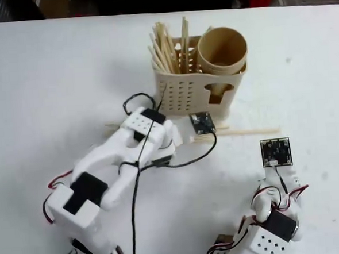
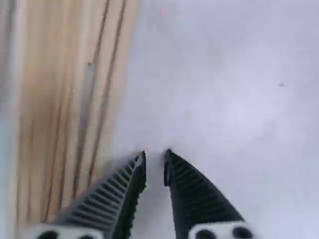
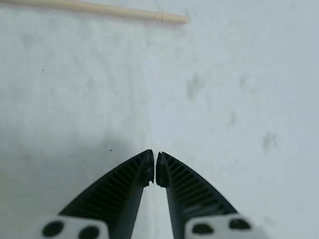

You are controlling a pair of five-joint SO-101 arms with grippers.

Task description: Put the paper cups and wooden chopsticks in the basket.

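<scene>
The left arm [image 1: 122, 150] hides part of the loose chopsticks [image 1: 247, 131] lying flat on the white table [image 1: 51, 82], just in front of the basket [image 1: 182, 94]. Up close they look blurry. The left gripper [image 2: 155, 155] beside them is open a crack and holds nothing. The right gripper [image 3: 153, 158] is pinched closed, empty. The holey basket holds a round paper cup [image 1: 222, 49] and thin sticks [image 1: 164, 44].
</scene>
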